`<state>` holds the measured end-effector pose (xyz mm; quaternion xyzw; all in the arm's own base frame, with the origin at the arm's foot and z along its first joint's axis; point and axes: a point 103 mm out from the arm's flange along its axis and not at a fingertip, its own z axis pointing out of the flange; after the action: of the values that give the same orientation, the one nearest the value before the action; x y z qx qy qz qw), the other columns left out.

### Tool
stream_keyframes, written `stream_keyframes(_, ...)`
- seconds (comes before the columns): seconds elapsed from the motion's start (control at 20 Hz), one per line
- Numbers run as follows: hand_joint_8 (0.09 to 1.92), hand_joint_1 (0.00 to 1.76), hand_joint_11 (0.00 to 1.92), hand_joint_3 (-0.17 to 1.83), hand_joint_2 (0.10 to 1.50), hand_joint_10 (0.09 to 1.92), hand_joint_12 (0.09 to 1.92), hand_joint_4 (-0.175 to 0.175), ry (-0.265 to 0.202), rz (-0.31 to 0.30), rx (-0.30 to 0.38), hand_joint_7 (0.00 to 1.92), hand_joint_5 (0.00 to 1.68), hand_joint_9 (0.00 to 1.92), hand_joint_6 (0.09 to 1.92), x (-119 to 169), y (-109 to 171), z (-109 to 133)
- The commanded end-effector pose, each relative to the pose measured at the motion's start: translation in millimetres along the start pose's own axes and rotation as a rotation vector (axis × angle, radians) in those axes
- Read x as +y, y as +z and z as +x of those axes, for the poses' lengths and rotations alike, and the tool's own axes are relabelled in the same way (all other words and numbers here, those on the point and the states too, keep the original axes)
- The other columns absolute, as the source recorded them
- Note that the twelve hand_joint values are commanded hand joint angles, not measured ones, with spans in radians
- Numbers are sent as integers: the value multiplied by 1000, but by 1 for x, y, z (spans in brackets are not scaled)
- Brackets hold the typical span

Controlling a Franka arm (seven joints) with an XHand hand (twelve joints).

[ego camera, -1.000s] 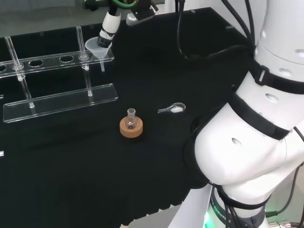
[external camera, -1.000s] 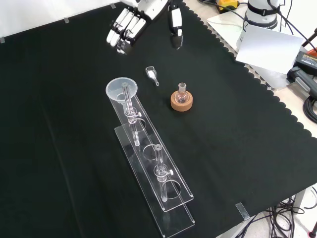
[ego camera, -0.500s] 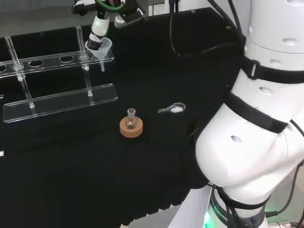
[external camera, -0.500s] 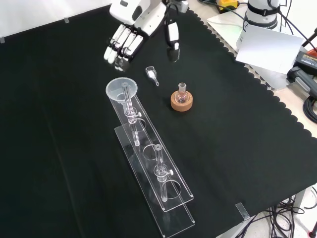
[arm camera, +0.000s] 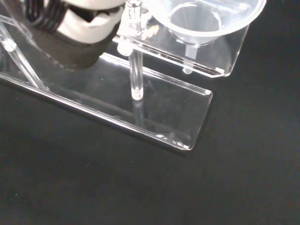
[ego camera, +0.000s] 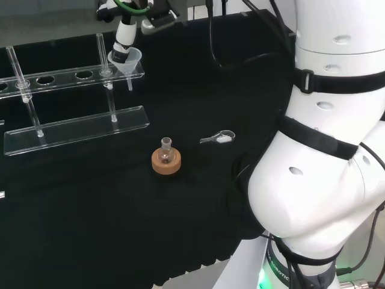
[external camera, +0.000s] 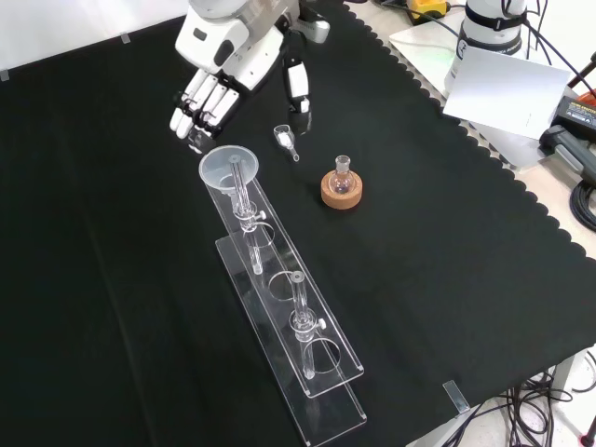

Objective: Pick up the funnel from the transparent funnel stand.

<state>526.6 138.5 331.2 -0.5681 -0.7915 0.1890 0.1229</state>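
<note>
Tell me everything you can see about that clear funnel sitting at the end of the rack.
The funnel is clear, glass or plastic, with a wide round cone narrowing to a thin stem. It sits upright in the end hole of the transparent funnel stand, its stem hanging down through the upper shelf. It looks empty. The front view shows the hand just beyond its rim, fingers fairly straight; whether they touch the rim, I cannot tell.

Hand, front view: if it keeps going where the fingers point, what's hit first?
Probably the funnel: the hand has straight fingers aimed down at its wide rim at the end of the clear stand. Depth is unclear.
</note>
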Motion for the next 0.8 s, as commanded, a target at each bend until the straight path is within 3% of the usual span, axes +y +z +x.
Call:
stream_keyframes(0.05, 87, 718, 0, 29, 628, 87, 87, -20, 34, 27, 4, 0, 0, 0, 87, 14, 4, -11)
stream_keyframes(0.8, 87, 717, 0, 34, 641, 87, 87, -28, 39, 125, 1, 0, 0, 16, 87, 44, 22, -37)
